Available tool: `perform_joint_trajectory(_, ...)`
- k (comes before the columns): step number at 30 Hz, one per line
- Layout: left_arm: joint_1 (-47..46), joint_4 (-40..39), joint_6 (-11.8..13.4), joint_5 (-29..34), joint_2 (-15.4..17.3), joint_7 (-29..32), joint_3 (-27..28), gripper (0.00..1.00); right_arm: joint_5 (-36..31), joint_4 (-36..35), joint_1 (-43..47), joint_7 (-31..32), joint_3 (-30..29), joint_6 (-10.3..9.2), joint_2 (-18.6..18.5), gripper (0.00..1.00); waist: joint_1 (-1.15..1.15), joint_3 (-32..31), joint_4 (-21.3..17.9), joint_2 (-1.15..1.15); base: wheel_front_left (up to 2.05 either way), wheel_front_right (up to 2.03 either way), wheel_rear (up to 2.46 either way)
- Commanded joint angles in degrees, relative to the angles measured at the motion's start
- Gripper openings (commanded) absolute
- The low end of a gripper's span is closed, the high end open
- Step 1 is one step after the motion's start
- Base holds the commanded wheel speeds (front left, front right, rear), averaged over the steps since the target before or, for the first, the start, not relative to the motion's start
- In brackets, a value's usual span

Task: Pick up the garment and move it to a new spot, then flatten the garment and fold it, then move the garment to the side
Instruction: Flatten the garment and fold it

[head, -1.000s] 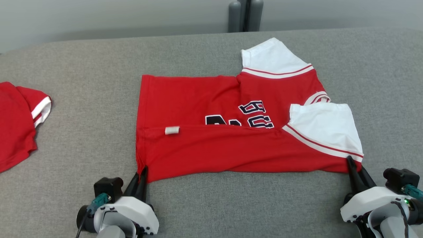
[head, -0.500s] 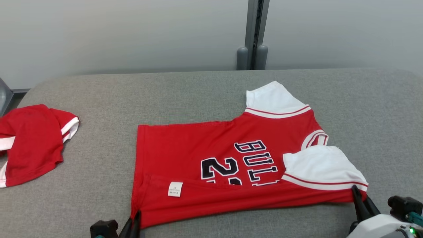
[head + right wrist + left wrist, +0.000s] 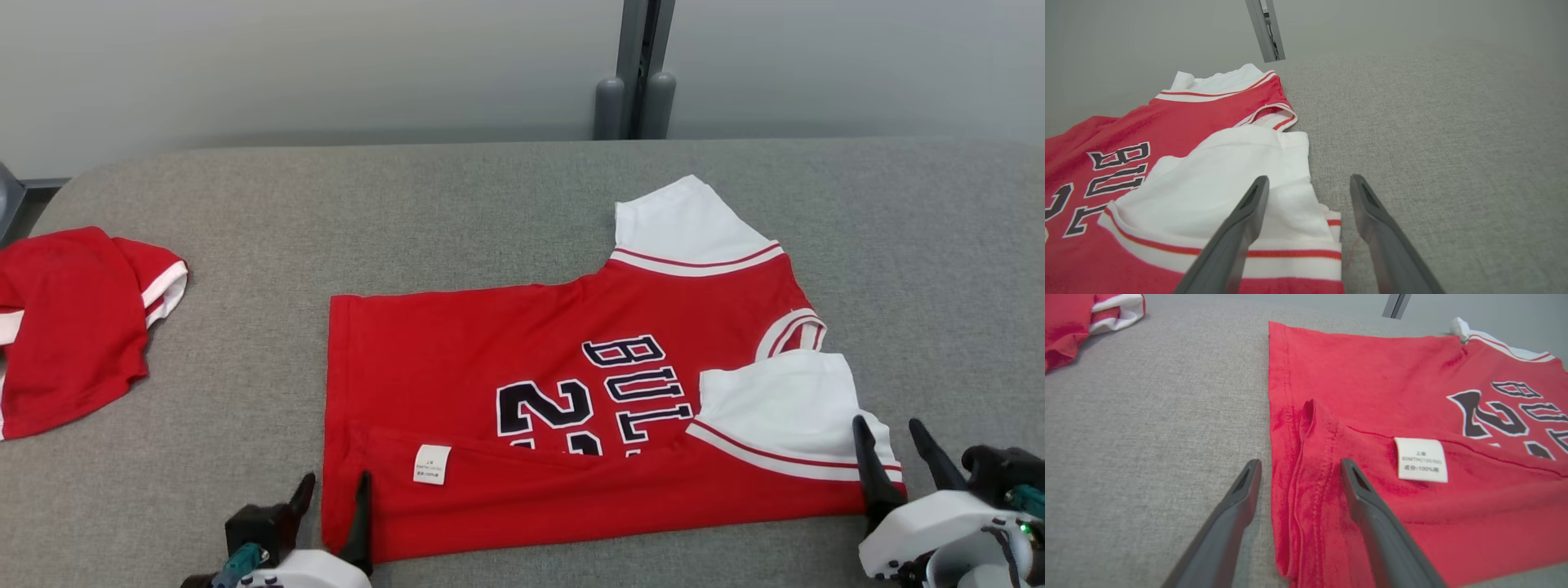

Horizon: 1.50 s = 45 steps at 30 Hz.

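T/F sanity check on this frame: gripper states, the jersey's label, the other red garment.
1. The left gripper is shut on the jersey. False: its jaws are open, one finger on either side of the hem corner.
2. The right gripper is open. True.
3. A white label shows on the jersey's folded-over near edge. True.
4. The second red garment overlaps the jersey. False: it lies apart from it, at the left of the table.
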Motion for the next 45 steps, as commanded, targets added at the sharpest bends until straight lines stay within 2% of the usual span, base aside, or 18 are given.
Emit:
perform_joint_trajectory(1, -1.28, -1.17, 0.63, 0.64, 0.30, 0.00, 0.44, 1.00, -0.91, -0.95, -0.83, 0.01, -0.71, -0.02, -0.40, 1.00, 0.00, 1.12, -0.04, 0.00, 0.00, 0.00, 0.00)
perform_joint_trajectory(5, -3.73, -3.73, 1.38, 2.37, 0.30, 0.00, 0.65, 1.00, -3.69, -3.89, -2.81, 0.01, -2.30, -0.02, 0.19, 1.00, 0.00, 3.20, -0.16, 0.00, 0.00, 0.00, 0.00)
perform_joint_trajectory(10, -10.92, -2.02, 1.55, 3.83, 0.35, 0.01, 1.36, 1.00, -6.46, -5.34, -6.61, 0.01, -2.25, -0.02, 1.17, 1.00, 0.00, 6.43, -0.37, 0.00, 0.00, 0.00, 0.00)
perform_joint_trajectory(19, -28.83, 12.07, 1.14, 4.46, 1.95, 4.64, 1.07, 1.00, -8.52, -4.65, -16.18, 0.01, 2.19, -0.02, 1.17, 1.00, 0.00, 11.68, -1.48, 0.00, 0.00, 0.00, 0.00)
perform_joint_trajectory(28, -36.61, 20.25, 0.33, 3.06, 2.31, 7.52, 1.31, 0.98, -8.60, -0.99, -23.43, 0.00, 5.80, -0.02, 0.15, 1.00, 0.00, 14.45, -1.70, 0.00, 0.00, 0.00, 0.00)
perform_joint_trajectory(29, -37.25, 20.84, 0.33, 2.99, 2.30, 7.35, 1.25, 0.70, -8.51, -0.28, -24.37, 0.01, 6.18, -0.02, -0.01, 1.00, 0.00, 14.66, -1.58, 0.00, 0.00, 0.00, 0.00)
perform_joint_trajectory(30, -37.75, 21.51, 0.28, 2.97, 2.25, 7.14, 1.11, 0.16, -8.26, 0.47, -25.31, 0.02, 6.48, -0.02, -0.23, 1.00, 0.00, 14.85, -1.41, 0.00, 0.00, 0.00, 0.00)
perform_joint_trajectory(31, -38.21, 22.09, 0.20, 3.04, 2.17, 7.01, 0.85, 0.00, -7.89, 1.19, -26.36, 0.23, 6.81, -0.02, -0.52, 1.00, 0.00, 15.06, -1.20, 0.00, 0.00, 0.00, 0.00)
perform_joint_trajectory(35, -39.74, 24.00, -0.68, 2.88, 1.68, 6.35, -0.06, 0.00, -6.55, 3.74, -31.18, 2.41, 8.70, -0.02, -1.94, 1.00, 0.00, 15.90, 0.00, 0.00, 0.00, 0.00, 0.00)
perform_joint_trajectory(45, -43.36, 22.96, -2.24, 2.64, 0.44, 1.91, -4.92, 0.00, 0.37, 11.50, -46.33, 19.74, 12.43, -0.02, -7.16, 1.00, 0.00, 19.38, 6.49, 0.00, 0.00, 0.00, 0.00)
